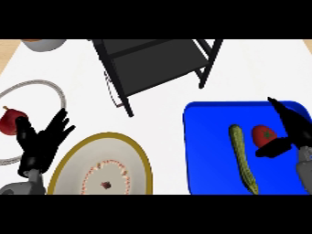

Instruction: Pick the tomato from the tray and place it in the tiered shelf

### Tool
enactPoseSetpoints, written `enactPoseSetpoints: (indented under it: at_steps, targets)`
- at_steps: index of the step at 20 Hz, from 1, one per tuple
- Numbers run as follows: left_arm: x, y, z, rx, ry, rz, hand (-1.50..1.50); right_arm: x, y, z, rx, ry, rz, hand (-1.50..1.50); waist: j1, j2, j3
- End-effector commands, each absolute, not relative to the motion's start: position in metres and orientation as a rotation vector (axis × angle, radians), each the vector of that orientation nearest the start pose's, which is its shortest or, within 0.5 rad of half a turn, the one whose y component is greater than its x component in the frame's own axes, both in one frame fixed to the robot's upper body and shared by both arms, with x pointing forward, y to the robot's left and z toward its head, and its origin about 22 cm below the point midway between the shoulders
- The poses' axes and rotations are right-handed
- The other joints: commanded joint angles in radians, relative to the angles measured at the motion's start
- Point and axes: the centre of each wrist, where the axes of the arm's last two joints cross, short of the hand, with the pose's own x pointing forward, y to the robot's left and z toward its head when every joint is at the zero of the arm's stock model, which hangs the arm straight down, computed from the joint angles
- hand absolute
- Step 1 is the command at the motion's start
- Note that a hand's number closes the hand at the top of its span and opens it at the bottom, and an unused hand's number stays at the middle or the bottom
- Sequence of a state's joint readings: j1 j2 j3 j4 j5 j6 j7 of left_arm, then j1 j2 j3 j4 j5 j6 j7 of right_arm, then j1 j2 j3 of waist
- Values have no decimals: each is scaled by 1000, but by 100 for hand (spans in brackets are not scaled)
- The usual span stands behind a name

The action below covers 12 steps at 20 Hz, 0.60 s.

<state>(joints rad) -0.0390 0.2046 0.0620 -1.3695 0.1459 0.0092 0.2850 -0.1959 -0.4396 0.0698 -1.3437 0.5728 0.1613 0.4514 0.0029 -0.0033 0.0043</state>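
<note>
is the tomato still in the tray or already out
In the tray. The tomato lies on the blue tray beside the cucumber, with the right hand against it, not lifted.

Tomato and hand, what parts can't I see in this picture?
- Tomato: head view, its right side is hidden by the right hand, so the grasp is unclear.
- Grey bowl: cut off by the top edge.
- Cucumber: its lower tip meets the bottom edge, on the blue tray.
</note>
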Motion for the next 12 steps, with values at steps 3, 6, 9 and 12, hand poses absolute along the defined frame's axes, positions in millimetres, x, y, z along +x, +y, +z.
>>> enactPoseSetpoints:
  at_steps: [3, 6, 9, 12]
  targets:
    - [257, 296, -22, 102, -1107, 45, 0, 310, -323, 16, -764, -948, 750, -150, 1, 4, -4]
    - [246, 302, -18, 89, -1104, 50, 0, 302, -297, 20, -768, -955, 750, -150, -1, 3, -4]
    - [254, 275, -30, 76, -1112, 44, 0, 304, -303, -10, -699, -917, 867, 150, 3, 5, -4]
    - [255, 287, -26, 89, -1110, 56, 0, 292, -308, -10, -657, -893, 1102, 150, 2, 5, -4]
